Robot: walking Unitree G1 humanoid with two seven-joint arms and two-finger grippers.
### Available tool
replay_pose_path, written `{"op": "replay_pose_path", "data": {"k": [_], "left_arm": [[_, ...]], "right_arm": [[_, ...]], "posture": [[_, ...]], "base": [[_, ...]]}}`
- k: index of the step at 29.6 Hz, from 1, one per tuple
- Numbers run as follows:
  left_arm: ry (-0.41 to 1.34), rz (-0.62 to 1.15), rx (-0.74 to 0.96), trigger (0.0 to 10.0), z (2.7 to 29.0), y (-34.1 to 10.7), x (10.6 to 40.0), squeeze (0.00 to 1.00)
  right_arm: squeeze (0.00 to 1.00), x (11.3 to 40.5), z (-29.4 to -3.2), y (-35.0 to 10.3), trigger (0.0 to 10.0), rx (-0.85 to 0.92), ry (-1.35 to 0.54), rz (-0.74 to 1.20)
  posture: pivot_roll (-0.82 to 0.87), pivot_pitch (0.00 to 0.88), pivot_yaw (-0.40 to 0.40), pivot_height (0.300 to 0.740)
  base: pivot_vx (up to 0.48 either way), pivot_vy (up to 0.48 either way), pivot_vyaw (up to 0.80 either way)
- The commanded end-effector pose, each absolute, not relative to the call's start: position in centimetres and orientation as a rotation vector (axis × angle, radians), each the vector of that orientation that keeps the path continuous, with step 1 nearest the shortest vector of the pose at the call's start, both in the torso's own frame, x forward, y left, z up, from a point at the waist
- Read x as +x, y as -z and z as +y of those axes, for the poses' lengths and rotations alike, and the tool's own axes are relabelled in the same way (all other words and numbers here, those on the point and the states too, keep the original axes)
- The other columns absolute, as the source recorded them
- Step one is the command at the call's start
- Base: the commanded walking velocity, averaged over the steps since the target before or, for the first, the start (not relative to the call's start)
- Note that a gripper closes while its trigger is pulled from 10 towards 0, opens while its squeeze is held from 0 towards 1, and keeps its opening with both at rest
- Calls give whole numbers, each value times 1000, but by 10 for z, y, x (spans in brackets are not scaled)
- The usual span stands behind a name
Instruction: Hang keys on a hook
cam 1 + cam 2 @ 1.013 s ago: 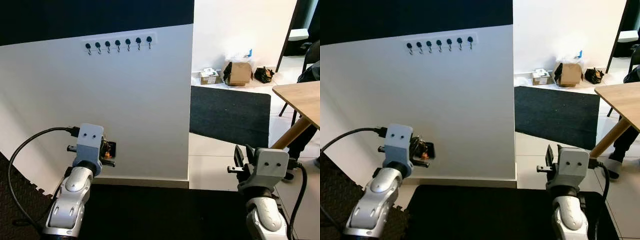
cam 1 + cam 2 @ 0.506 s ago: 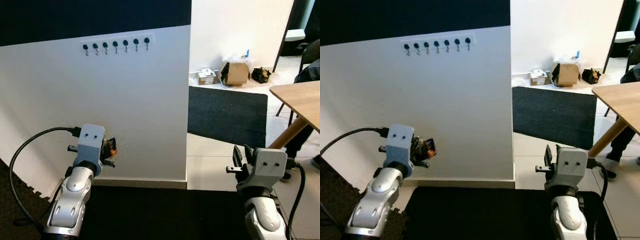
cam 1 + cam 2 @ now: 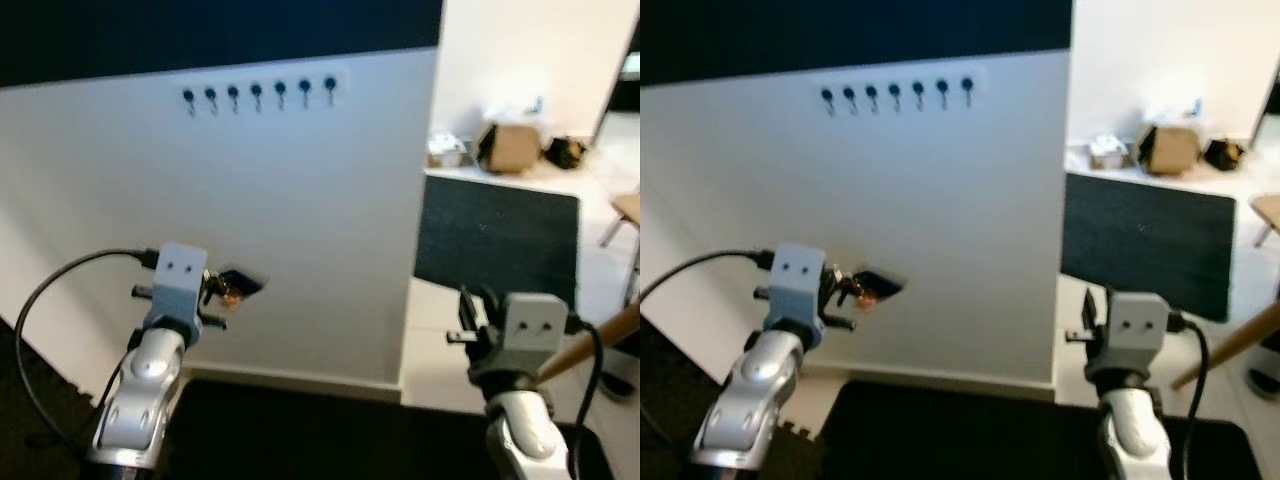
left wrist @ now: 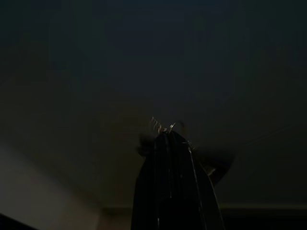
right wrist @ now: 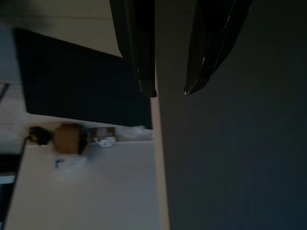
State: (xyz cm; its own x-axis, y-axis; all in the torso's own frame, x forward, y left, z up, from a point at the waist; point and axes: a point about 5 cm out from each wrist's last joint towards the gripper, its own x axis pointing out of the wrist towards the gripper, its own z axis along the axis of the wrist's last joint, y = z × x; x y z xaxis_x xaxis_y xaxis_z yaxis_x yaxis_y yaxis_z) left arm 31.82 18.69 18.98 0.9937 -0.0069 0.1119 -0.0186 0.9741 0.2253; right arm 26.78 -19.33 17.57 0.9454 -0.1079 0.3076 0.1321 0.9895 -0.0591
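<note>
Black fingers of our left hand (image 3: 222, 292) are pinching small metal keys (image 3: 228, 293); the row of black wall hooks (image 3: 257, 93) is hanging well above. Our right hand (image 5: 170, 91) is idling, fingers spread.

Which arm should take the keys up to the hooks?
Left, probably. The left gripper already holds the keys and sits almost below the hooks on the white wall. The right gripper holds nothing, fingers apart, and is off past the wall's edge.

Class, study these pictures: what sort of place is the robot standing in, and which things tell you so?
Probably a home hallway or entrance area: a row of key hooks on a white partition wall, a dark floor mat on pale tiles, and a cardboard box left against the far wall.
</note>
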Motion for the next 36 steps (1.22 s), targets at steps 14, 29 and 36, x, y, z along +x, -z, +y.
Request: {"op": "replay_pose_path", "data": {"k": [14,29,36], "left_arm": [[17,-131,220,10000,186,-190,317,0],[64,-174,185,10000,180,-197,312,0],[97,-227,156,10000,177,-214,310,0]], "right_arm": [[0,268,-192,-172,10000,-66,115,-296],[0,249,-199,-125,10000,-112,138,-155],[0,221,-187,-93,10000,-144,79,-68]], "posture": [[-10,133,147,740],[-3,141,141,740],[-4,147,151,740]], "base": [[442,0,0],[347,0,0],[127,0,0]]}}
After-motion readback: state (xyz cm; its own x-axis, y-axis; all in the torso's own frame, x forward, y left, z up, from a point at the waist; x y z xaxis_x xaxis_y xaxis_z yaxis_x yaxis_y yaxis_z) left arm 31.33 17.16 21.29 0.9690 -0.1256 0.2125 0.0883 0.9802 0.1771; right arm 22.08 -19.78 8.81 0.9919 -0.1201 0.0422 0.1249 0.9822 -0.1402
